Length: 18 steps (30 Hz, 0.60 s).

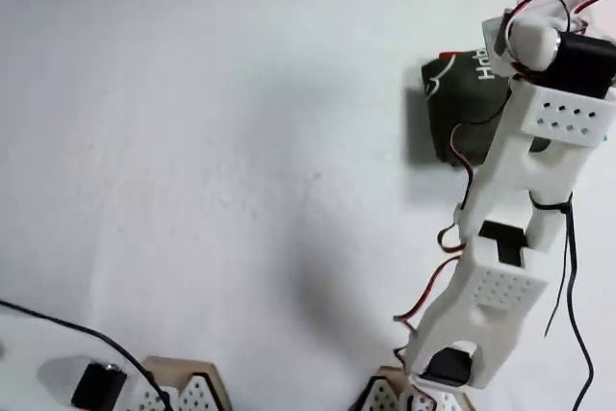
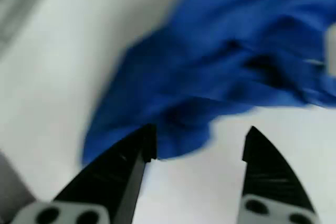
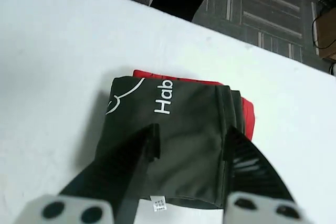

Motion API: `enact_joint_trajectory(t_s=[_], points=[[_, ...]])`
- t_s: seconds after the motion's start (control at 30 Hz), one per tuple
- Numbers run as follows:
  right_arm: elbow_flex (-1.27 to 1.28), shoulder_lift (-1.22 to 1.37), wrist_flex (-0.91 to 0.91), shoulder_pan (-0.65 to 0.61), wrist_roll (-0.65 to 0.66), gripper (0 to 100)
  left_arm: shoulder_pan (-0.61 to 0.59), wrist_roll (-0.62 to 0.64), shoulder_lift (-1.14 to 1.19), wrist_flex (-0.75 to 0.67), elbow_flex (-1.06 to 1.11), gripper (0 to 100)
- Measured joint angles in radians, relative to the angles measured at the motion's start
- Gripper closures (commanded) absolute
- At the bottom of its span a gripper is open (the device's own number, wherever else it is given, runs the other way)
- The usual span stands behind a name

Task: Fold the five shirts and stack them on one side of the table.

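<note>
Hovering open over the crumpled blue shirt (image 2: 220,61) on the surface (image 2: 63,51), the left gripper (image 2: 200,132) should next pinch a hem to spread it, while the right gripper (image 3: 191,132) hangs open above the folded stack (image 3: 189,108).

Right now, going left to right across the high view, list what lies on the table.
In order: black cable → left wooden base → right wooden base → dark folded shirt.

I read this as a lab in an office room: white table (image 1: 192,141), plywood mounts (image 1: 178,370) at its edge, loose black cable (image 1: 60,321), grey carpet tiles (image 3: 262,9) beyond.
</note>
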Motion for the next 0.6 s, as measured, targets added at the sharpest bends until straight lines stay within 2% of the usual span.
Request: enact_joint_trajectory(t_s=[0.2, 0.43, 0.5, 0.57, 0.6], points=[[0.153, -0.043, 0.000, 0.000, 0.000, 80.0, -0.086, -0.072, 0.293, 0.043, -0.466, 70], [0.176, -0.044, 0.000, 0.000, 0.000, 80.0, -0.103, -0.169, 0.454, 0.043, -0.514, 75], [0.176, -0.044, 0.000, 0.000, 0.000, 80.0, -0.101, -0.184, 0.476, 0.043, -0.514, 82], [0.176, -0.044, 0.000, 0.000, 0.000, 80.0, -0.094, -0.187, 0.482, 0.055, -0.514, 98], [0.176, -0.044, 0.000, 0.000, 0.000, 80.0, -0.084, -0.187, 0.482, 0.075, -0.514, 98]])
